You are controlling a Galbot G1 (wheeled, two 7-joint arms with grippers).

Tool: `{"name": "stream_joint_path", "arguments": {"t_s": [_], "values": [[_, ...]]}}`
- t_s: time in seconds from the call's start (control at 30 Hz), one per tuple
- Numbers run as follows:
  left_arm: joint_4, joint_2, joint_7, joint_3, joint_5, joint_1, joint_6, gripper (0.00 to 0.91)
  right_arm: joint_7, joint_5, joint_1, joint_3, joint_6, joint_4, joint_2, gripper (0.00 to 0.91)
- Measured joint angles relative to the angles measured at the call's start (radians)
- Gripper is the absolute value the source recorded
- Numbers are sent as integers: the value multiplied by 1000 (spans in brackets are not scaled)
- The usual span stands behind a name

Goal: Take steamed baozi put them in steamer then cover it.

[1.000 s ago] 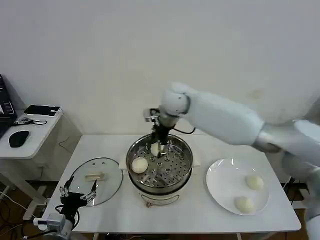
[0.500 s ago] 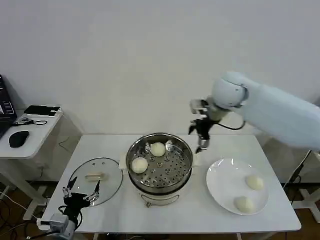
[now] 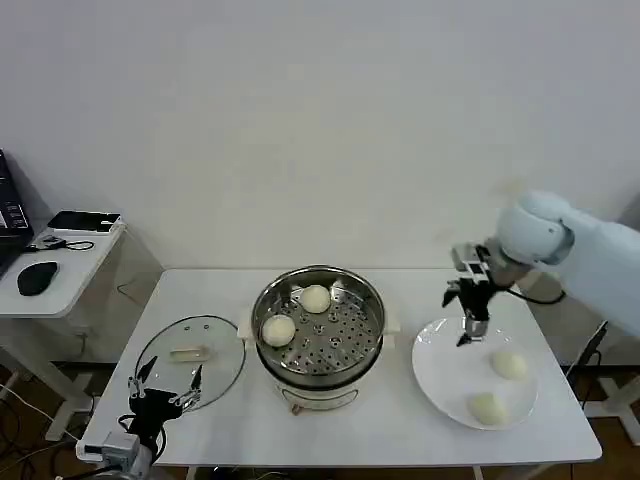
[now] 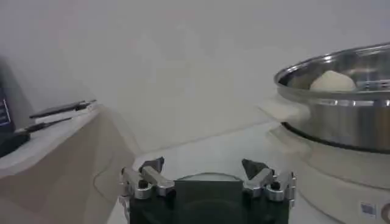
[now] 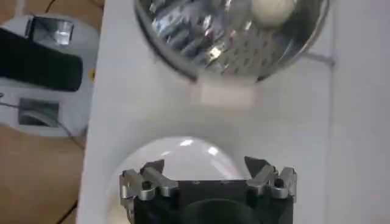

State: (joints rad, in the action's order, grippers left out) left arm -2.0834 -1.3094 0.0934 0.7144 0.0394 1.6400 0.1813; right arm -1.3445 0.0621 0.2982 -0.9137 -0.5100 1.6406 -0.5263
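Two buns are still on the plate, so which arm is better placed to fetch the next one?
Right: the right gripper hovers open over the plate; the left gripper sits by the cover.

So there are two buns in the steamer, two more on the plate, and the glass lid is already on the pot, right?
Not quite. The lid isn't on the steamer; the head view shows it lying flat on the table to the pot's left, by the open left gripper. The rest holds: two buns in the steamer, two on the plate, with the open right gripper above it.
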Motion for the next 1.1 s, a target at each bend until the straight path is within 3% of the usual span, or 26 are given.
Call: {"name": "stream_joint_path", "arguments": {"t_s": [0.5,1.1], "values": [[22,-6,-2,-5,-10,2,0,907,-8,-150,-278,125,59,-8,55,907],[62,1,2,7,-8,-20,-1,907,-4,-242,-387,158,93,-102,14,907]]}}
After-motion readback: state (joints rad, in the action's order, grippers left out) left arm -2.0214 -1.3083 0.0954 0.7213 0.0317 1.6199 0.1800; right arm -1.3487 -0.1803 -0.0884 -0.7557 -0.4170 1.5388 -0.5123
